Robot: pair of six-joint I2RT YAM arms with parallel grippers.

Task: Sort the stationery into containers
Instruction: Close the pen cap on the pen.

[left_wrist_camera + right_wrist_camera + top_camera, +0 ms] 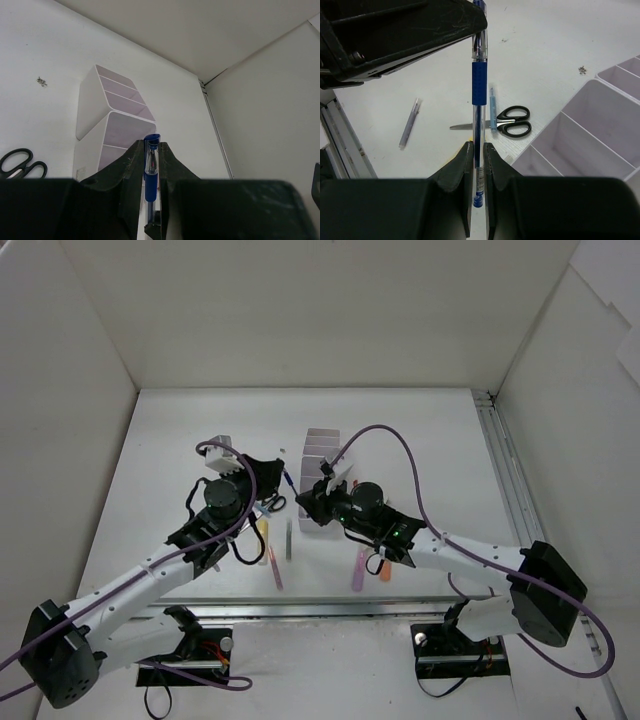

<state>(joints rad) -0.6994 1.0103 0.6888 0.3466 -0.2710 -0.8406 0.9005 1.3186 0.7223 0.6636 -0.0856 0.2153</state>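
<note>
A blue pen (479, 85) is held in the air between both grippers, above the table left of the white organiser tray (322, 455). My left gripper (151, 145) is shut on its tip end, seen in the left wrist view (151, 170). My right gripper (478, 146) is shut on its rear end. In the top view the left gripper (279, 472) and right gripper (306, 502) face each other next to the tray's near end. Black-handled scissors (512, 121) and a light blue pen (492, 107) lie on the table below.
A yellow highlighter (263, 540), a thin pink pen (276, 570), a grey pencil (289, 538), a purple highlighter (358, 568) and an orange highlighter (385, 570) lie near the front. A greyish pen (409, 127) lies apart. White walls enclose the table.
</note>
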